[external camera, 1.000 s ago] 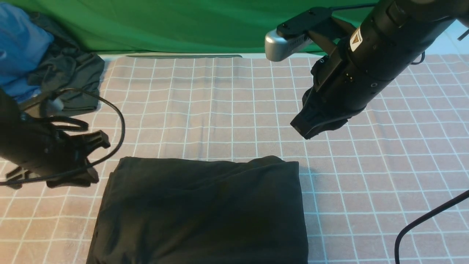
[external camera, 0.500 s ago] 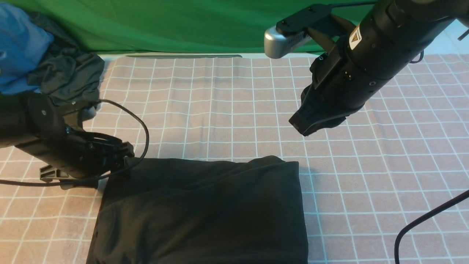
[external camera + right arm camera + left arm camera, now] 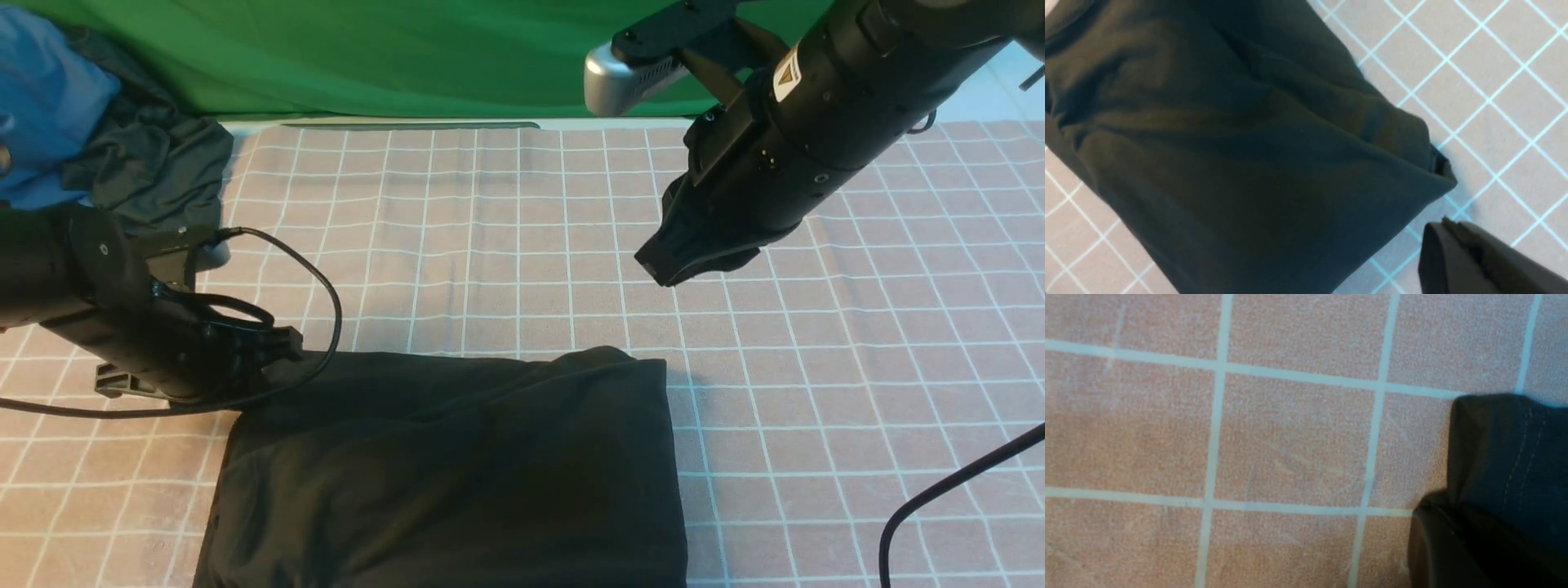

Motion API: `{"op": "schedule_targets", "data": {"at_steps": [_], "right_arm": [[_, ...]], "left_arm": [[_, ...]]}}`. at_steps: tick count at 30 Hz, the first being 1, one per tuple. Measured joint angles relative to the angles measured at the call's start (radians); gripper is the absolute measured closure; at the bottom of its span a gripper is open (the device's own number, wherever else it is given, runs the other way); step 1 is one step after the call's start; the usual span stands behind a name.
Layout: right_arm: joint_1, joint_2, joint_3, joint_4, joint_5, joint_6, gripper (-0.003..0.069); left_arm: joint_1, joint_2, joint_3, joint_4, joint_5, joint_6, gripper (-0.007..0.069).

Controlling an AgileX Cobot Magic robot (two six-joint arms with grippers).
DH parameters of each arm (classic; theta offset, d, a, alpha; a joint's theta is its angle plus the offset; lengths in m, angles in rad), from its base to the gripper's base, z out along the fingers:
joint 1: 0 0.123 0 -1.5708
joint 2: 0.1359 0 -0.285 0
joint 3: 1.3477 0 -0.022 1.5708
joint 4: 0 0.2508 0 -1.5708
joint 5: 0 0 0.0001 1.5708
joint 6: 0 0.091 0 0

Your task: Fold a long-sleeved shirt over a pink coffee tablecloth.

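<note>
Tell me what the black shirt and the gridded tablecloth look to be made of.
Shirt: soft matte knit, likely cotton jersey; it lies in limp folds without shine, and the left wrist view shows a double-stitched hem.
Tablecloth: matte pink-brown fabric with a fine, slightly nubby grain up close and faint creases; probably woven cotton or a blend. Whether the white grid is printed or woven in is unclear.

We see soft, even light from above; the long-sleeved shirt reads nearly featureless black, casting a faint shadow rightward. The left wrist view is slightly soft.
</note>
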Motion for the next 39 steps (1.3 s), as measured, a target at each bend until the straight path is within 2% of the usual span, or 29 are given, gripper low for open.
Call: {"op": "schedule_targets", "data": {"at_steps": [3,11,15,19,23,28,30,31,33,39], "right_arm": [[0.000,0.000,0.000,0.000,-0.001,-0.004,0.0614],[-0.003,0.001,0.000,-0.022,0.000,-0.002,0.0613],[-0.014,0.027,0.000,-0.104,0.026,0.053,0.0606],[-0.052,0.080,0.000,-0.115,0.040,0.089,0.0587],[-0.088,0.173,0.000,-0.114,0.040,0.116,0.0473],[-0.092,0.289,0.000,-0.025,0.034,0.121,0.0208],[-0.092,0.306,0.000,-0.002,0.025,0.121,0.0160],[-0.092,0.327,0.000,0.026,0.011,0.120,0.0091],[-0.092,0.344,0.000,0.043,-0.007,0.117,0.0054],[-0.092,0.377,0.000,0.057,-0.081,0.115,0.0040]], "left_arm": [[0.000,-0.005,0.000,0.000,0.003,0.012,0.0596],[-0.002,-0.074,0.000,0.004,0.016,0.015,0.0596],[-0.002,-0.098,-0.006,0.004,0.016,0.015,0.0596],[-0.002,-0.099,-0.009,0.004,0.012,0.016,0.0596],[-0.003,-0.099,-0.009,0.004,0.007,0.016,0.0596],[-0.003,-0.099,-0.009,0.003,0.004,0.016,0.0596],[-0.003,-0.099,-0.009,0.003,0.004,0.016,0.0596],[-0.003,-0.099,-0.009,0.003,0.004,0.016,0.0596],[-0.003,-0.099,-0.009,0.003,0.004,0.016,0.0596],[-0.003,-0.099,-0.009,0.004,0.001,0.016,0.0596]]}}
